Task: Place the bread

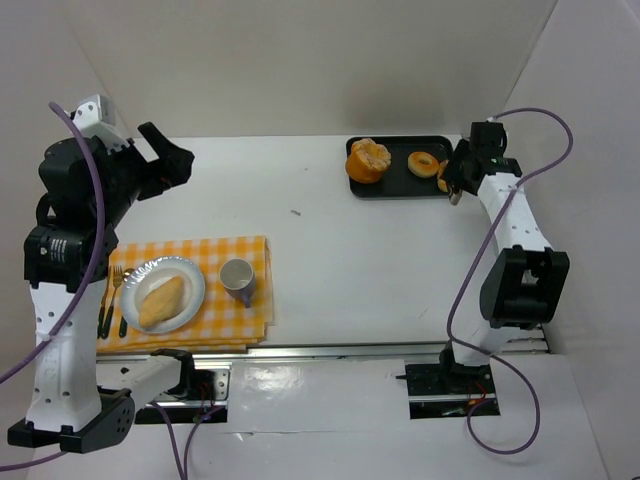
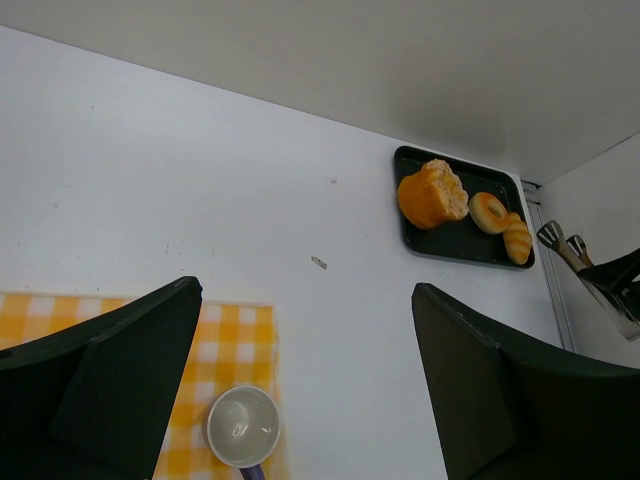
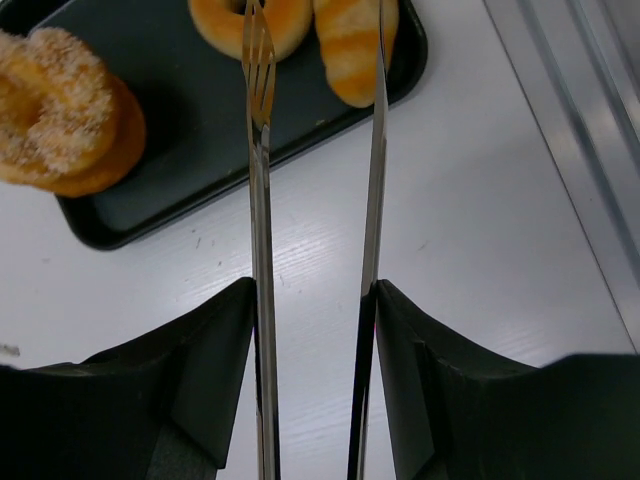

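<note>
1. Where the two arms are bolted at its near edge, the white tabletop (image 1: 330,230) carries everything. A yellow-and-white checked cloth (image 1: 250,320) lies at its near left and a black rectangular tray (image 1: 400,185) sits at its far right.
2. The left pincer (image 2: 305,290) hangs raised over the far left of the tabletop, its dark fingers spread wide with nothing between them.
3. The right pincer (image 3: 315,290) is at the tray's right end, pinching a pair of slim metal tongs (image 3: 260,200). The two blades lie against the inner faces of its fingers and stand apart from each other. In the wrist view, both blade tips reach over the tray.
4. A round white plate (image 1: 190,270) rests on the cloth and holds an oblong pale-yellow bread (image 1: 162,298).
5. A large round orange sugar-dusted loaf (image 1: 367,160) fills the tray's left end.
6. A grey cup (image 1: 237,277) stands upright on the cloth, just right of the plate.
7. A golden ring-shaped bread (image 1: 424,162) lies in the middle of the tray, under the slotted tong blade.
8. A small striped golden roll (image 3: 350,45) lies just beside the ring at the tray's right end. The other blade crosses its right side, but whether either blade touches the bread cannot be told.
9. A silver fork (image 1: 115,285) lies on the cloth just left of the plate.
</note>
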### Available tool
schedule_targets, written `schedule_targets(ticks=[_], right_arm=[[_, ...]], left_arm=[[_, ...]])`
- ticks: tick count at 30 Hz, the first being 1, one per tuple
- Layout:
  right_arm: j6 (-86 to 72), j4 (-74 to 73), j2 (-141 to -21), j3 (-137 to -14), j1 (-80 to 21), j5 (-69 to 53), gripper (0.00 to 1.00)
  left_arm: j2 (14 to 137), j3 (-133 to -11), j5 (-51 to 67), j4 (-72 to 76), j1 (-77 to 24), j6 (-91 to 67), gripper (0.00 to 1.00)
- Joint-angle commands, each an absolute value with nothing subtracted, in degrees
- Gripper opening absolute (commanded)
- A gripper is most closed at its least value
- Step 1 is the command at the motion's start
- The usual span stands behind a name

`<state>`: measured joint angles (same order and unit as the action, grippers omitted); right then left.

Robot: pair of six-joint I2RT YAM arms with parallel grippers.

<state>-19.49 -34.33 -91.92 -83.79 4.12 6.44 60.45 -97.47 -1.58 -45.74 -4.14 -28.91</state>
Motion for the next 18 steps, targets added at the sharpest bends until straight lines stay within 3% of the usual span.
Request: schedule_targets(ticks=[1,18], right_arm=[[-20.83,-28.91,-94.65,-87.00,4.83,3.96,0.57],[-19.07,-30.76,-105.37,-92.63,6.06,7.38,0.59]], left_arm=[[60.47,-97.73,-1.14,-42.89,-3.78,-29.00,1.00],[61.52,-96.68,-1.14,-42.36,-3.78,-29.00,1.00]])
